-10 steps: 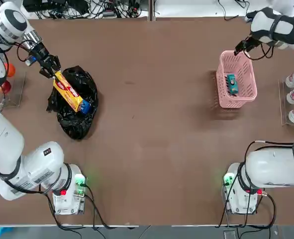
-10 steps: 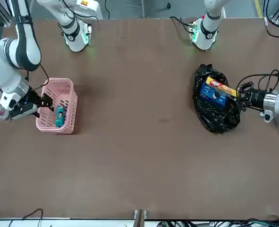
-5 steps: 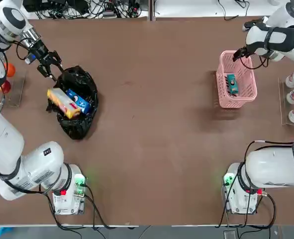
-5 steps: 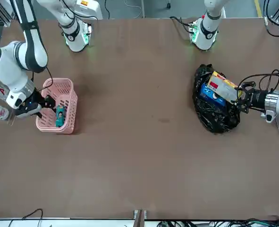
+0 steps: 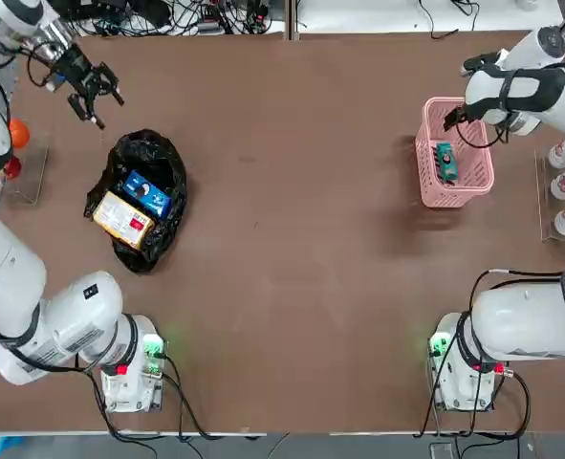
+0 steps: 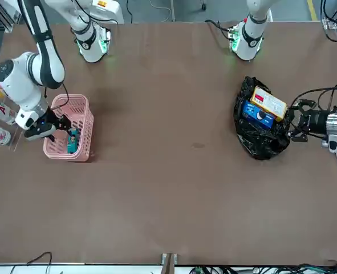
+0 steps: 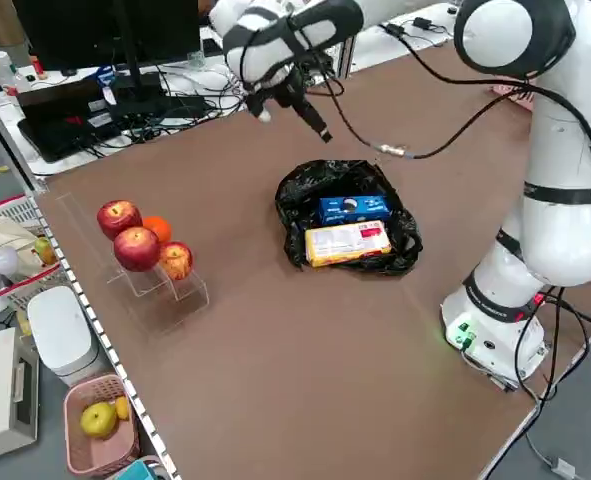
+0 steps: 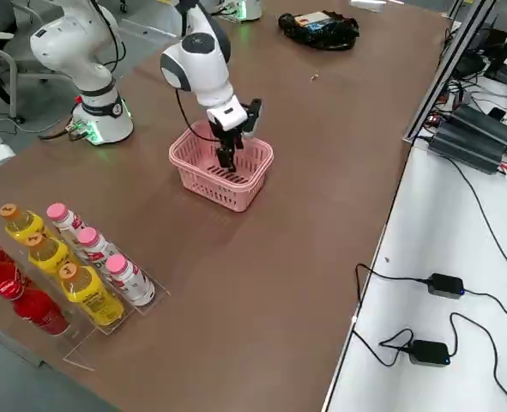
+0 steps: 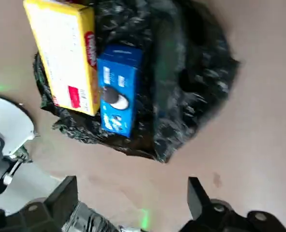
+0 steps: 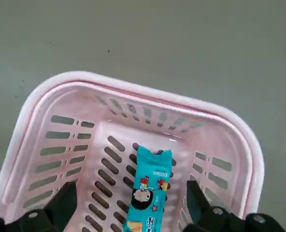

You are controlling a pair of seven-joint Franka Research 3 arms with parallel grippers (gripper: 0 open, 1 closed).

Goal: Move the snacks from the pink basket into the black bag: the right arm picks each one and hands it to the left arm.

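The black bag (image 5: 141, 199) lies open on the left half of the table with two snacks on it, the yellow-orange packet (image 5: 122, 218) and the blue packet (image 5: 148, 194) side by side. The left gripper (image 5: 91, 88) hangs above the table just beyond the bag, jaws spread wide, holding nothing.

Across the table, the pink basket (image 5: 472, 186) holds one thing only — the small teal packet (image 10: 149, 192), lying flat on the slotted floor. The right gripper (image 6: 55, 125) hovers over the basket's far end, jaws wide and empty.

The step in hand looks to be the last pick. To do it well, I'd want the jaws to straddle the packet's narrow width, drop straight down clear of the lattice walls, and pinch the packet at its middle — leaving an end free for the left gripper to take.
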